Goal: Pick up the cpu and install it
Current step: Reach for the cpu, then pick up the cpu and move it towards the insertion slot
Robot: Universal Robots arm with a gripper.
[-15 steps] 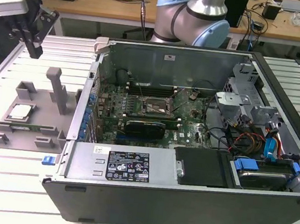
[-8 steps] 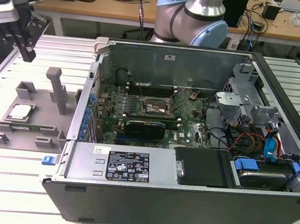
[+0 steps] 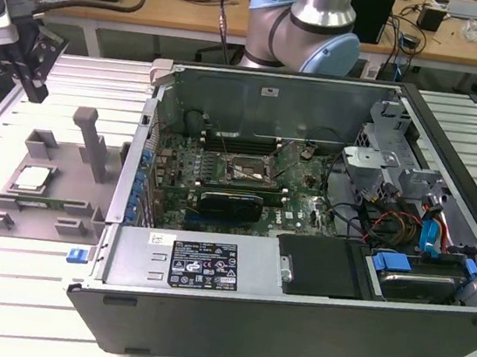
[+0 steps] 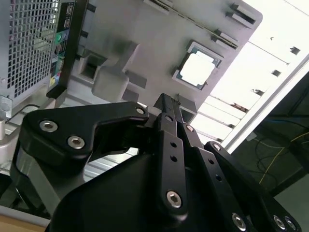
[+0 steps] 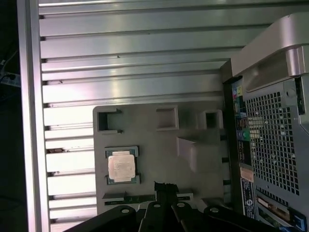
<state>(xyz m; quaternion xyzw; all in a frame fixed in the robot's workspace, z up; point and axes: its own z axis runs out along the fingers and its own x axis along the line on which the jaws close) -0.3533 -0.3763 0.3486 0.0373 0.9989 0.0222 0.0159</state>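
Note:
The cpu (image 3: pixel 33 177), a small silver square chip, lies flat in a recess of the grey plastic tray (image 3: pixel 61 175) at the exterior view's left, beside the open computer case (image 3: pixel 293 300). My gripper (image 3: pixel 36 88) hangs in the air above and behind the tray, well clear of the chip, shut and holding nothing. In both wrist views the cpu (image 4: pixel 198 70) (image 5: pixel 121 166) sits in the tray (image 4: pixel 145 43) (image 5: pixel 159 142) beyond my black gripper (image 4: pixel 166 102) (image 5: pixel 164 186). On the motherboard inside the case is the socket (image 3: pixel 244 172).
A tall grey post (image 3: pixel 90 141) and low blocks stand up from the tray. A black graphics card (image 3: pixel 231 202) lies just in front of the socket. The case wall (image 3: pixel 133 173) rises between tray and motherboard. Cables and drive bays (image 3: pixel 409 219) fill the case's right side.

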